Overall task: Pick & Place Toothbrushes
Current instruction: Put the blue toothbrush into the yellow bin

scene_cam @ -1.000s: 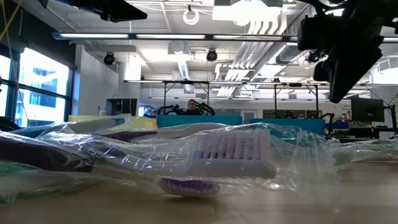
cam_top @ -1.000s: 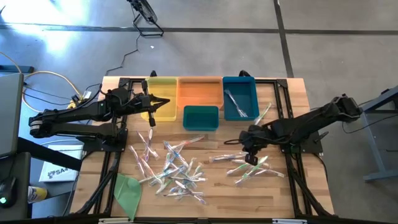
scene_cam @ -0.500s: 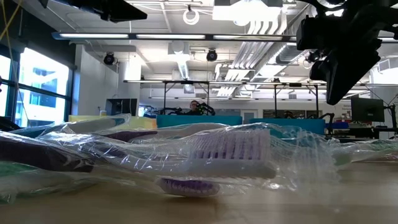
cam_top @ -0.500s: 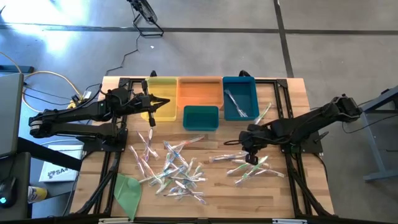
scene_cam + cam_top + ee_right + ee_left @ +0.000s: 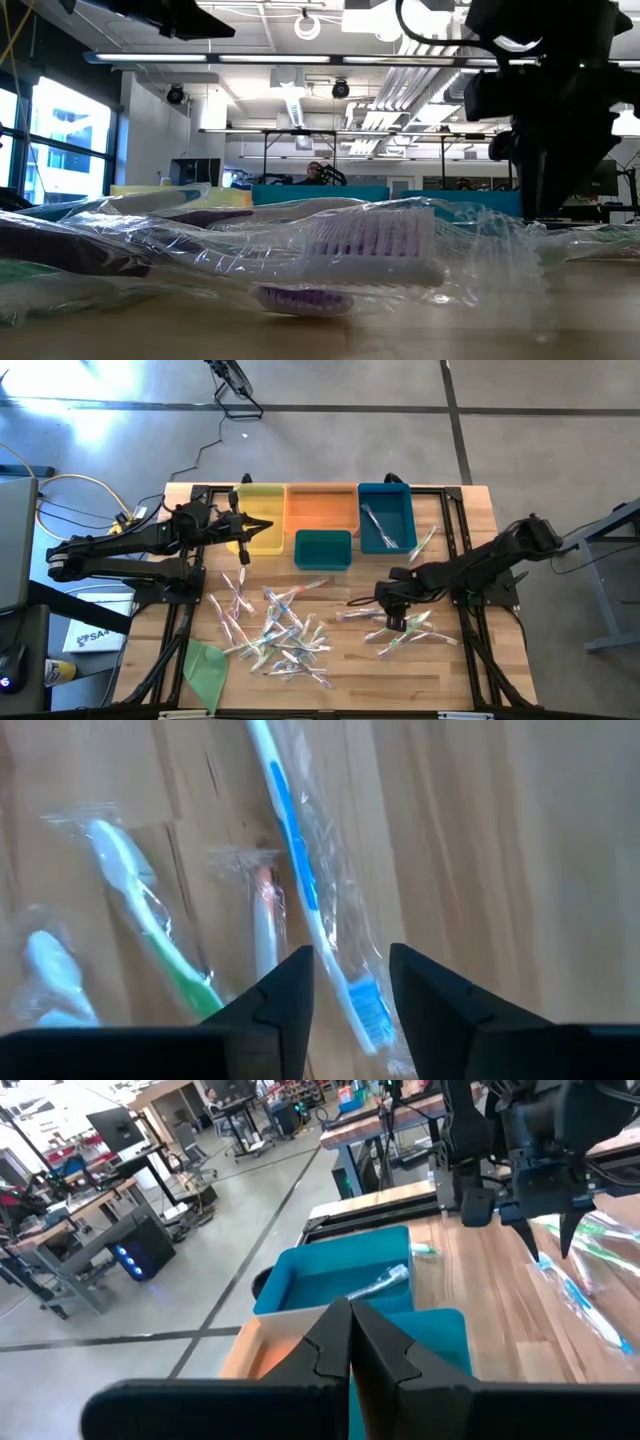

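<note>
here the right arm reaches in from the desk's right edge, bent low, its wrist pointing down, and the right gripper (image 5: 396, 622) hangs over the right group of toothbrushes (image 5: 405, 628) near the middle of the desk's right half. its fingers (image 5: 275, 995) stand apart, with nothing held, one on each side of a wrapped blue brush (image 5: 310, 910) lying flat on the wood. that brush's long axis runs lengthwise through the gap between the fingers, its bristle end nearer them. beside it lies a pink brush (image 5: 264, 925), roughly parallel, and a green brush (image 5: 150, 920) slanted off it; both are apart from the fingers.

the left arm stretches from the desk's left edge toward the back, its left gripper (image 5: 240, 526) over the yellow bin (image 5: 262, 510), fingers (image 5: 345, 1342) pressed together and empty.

a bigger heap of brushes (image 5: 275, 632) sprawls across the desk's middle toward the front edge, pointing every which way. one more lies in the blue bin (image 5: 385, 516) at the back edge, right of the orange bin (image 5: 320, 508); a teal bin (image 5: 322, 549) sits just in front. a green sheet (image 5: 205, 668) lies at the front left corner.
</note>
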Robot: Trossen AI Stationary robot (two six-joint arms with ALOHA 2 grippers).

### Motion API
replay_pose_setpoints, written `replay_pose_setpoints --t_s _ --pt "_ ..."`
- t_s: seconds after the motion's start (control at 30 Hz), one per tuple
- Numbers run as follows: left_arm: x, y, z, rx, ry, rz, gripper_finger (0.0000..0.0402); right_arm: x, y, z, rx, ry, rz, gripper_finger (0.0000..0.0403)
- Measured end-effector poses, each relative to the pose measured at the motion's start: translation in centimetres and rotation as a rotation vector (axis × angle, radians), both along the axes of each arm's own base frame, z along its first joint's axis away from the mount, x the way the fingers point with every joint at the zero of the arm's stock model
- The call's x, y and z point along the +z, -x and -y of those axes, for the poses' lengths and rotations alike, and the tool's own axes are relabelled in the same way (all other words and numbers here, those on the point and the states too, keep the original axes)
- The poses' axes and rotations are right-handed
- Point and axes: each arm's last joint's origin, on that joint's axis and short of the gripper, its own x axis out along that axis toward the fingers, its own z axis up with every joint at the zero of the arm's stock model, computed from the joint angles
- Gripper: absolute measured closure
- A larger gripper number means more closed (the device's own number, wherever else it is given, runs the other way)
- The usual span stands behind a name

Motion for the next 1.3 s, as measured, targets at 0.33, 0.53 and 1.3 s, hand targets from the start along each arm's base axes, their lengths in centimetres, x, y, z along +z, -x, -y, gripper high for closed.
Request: replay_pose_setpoints --t_s 0.33,0.53,1.3 --pt "0.0 0.0 0.0 0.000 0.000 -0.003 0.0402 -2.2 -0.7 -0.2 0.001 0.021 -0.070 0.0272" --pt "-0.1 0.0 0.0 0.000 0.001 -0.005 0.0402 -3.3 -0.8 -1.1 0.027 0.065 -0.095 0.0272" --pt "-0.2 0.0 0.0 0.000 0.004 -0.021 0.0402 -3.5 -0.8 -1.5 0.034 0.086 -0.081 0.0388"
